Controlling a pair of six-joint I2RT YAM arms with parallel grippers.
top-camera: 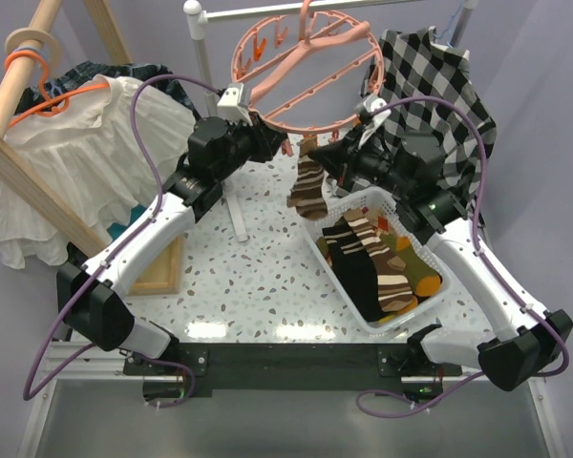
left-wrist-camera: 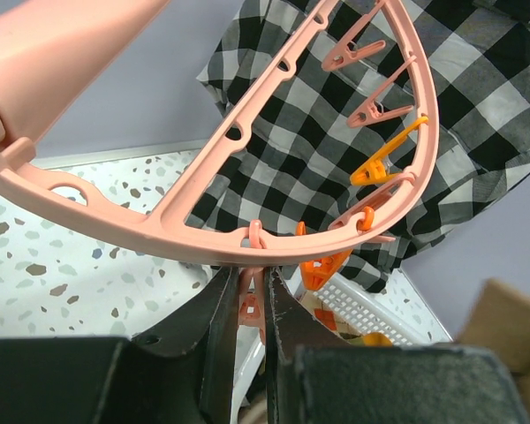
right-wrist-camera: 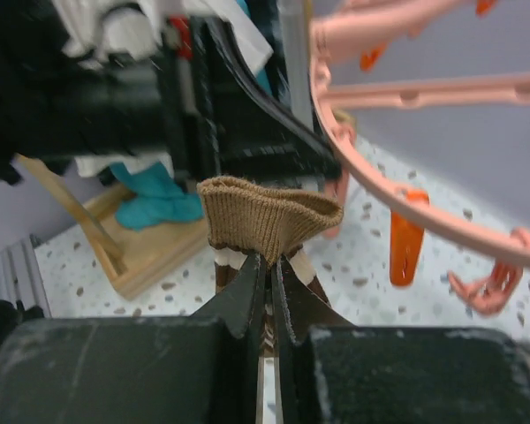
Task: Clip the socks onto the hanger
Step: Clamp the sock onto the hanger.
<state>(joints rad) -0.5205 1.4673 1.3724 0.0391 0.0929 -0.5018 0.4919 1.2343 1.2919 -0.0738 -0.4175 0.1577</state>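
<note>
The salmon-pink round hanger (top-camera: pixel 306 72) hangs from a rail at the back. Under its near rim my left gripper (top-camera: pixel 272 143) is shut on a small pink clip (left-wrist-camera: pixel 250 305), squeezed between the fingers just below the ring (left-wrist-camera: pixel 203 243). My right gripper (right-wrist-camera: pixel 269 265) is shut on the tan cuff of a brown striped sock (right-wrist-camera: pixel 265 216). That sock (top-camera: pixel 310 186) dangles beside the clip, under the ring's front edge. More socks (top-camera: pixel 377 262), striped, black and olive with orange, lie in the white basket (top-camera: pixel 336 279).
A black-and-white checked shirt (top-camera: pixel 439 86) hangs behind the right arm. At the left, a white blouse (top-camera: pixel 95 143) on an orange coat hanger hangs from a wooden rack (top-camera: pixel 38 181). Orange clips (left-wrist-camera: pixel 322 269) dangle from the ring next to the held one.
</note>
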